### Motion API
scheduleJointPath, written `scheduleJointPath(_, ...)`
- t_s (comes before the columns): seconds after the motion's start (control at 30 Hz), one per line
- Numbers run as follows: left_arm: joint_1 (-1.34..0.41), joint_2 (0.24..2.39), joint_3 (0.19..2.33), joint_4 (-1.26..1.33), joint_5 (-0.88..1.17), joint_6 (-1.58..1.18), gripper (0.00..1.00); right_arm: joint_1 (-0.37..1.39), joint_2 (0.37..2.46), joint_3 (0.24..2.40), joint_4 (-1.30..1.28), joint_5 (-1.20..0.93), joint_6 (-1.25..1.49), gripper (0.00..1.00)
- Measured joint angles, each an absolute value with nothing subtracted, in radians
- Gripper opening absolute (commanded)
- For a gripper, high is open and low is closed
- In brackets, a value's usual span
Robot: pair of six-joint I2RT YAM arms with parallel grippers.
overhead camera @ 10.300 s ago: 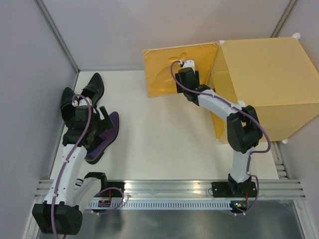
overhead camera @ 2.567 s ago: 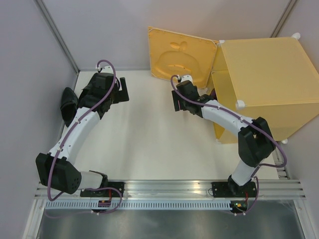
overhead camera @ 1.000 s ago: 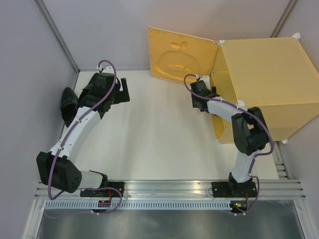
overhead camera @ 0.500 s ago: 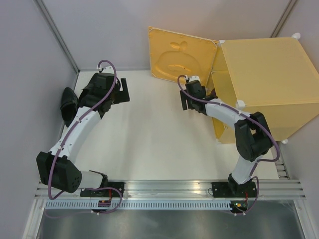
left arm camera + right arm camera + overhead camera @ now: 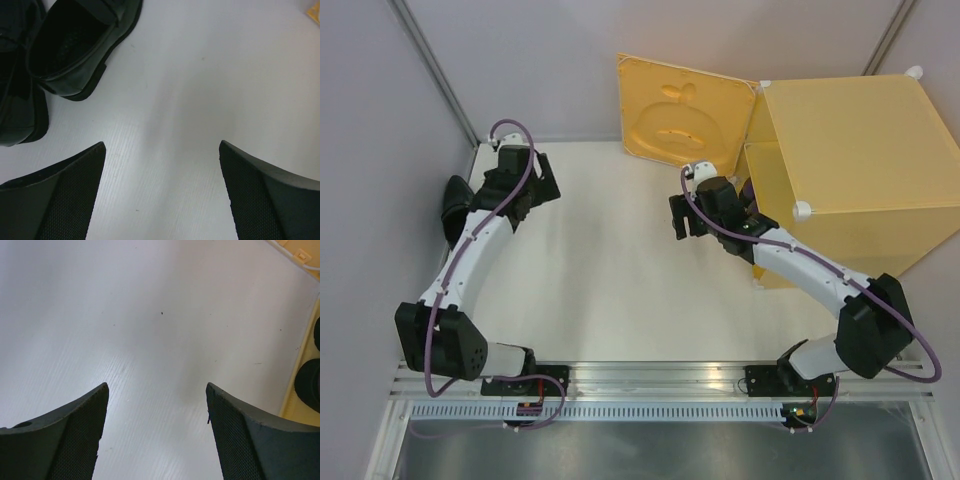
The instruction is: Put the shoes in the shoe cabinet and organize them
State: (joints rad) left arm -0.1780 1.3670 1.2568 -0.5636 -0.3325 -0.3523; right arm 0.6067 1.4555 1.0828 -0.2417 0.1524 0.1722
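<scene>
Hovering just outside the shoe cabinet (image 5: 850,170), the right gripper (image 5: 157,385) is spread wide and empty. The left gripper (image 5: 162,145), likewise spread and empty, points toward the black shoes (image 5: 75,50) lying side by side at far left, probably lining up a grasp. Beyond, the door (image 5: 685,115) stands swung wide for loading.

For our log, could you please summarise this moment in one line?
left claw open, near black shoes; right claw open; cabinet door open

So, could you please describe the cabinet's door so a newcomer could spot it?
Find the big yellow-orange shoe cabinet at the table's right. Its door is the square panel swung open to its left. Only this panel bears an embossed motif.
</scene>
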Motion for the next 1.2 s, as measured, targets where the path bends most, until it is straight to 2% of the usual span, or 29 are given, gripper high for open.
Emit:
scheduleJointPath(0.17,-0.006,1.403,1.257,-0.601,-0.361,-0.427,0.98,0.609,1.365,0.968,-0.185,0.08,0.18,0.82)
scheduleJointPath(0.4,0.255,1.418,1.252,-0.653,-0.381,-0.566,0.98,0.611,1.356,0.883,-0.134,-0.021,0.188,0.81)
scheduleJointPath(0.57,0.381,1.422,1.222,-0.659,-0.399,-0.665,0.97,0.612,1.342,0.856,-0.105,-0.056,0.192,0.81)
scheduleJointPath(0.9,0.481,1.597,1.213,-0.673,-0.382,-0.729,0.88,0.612,1.318,0.829,-0.059,-0.076,0.206,0.81)
scheduleJointPath(1.2,0.503,1.765,1.272,-0.668,-0.346,-0.728,0.74,0.612,1.319,0.823,-0.059,-0.068,0.207,0.81)
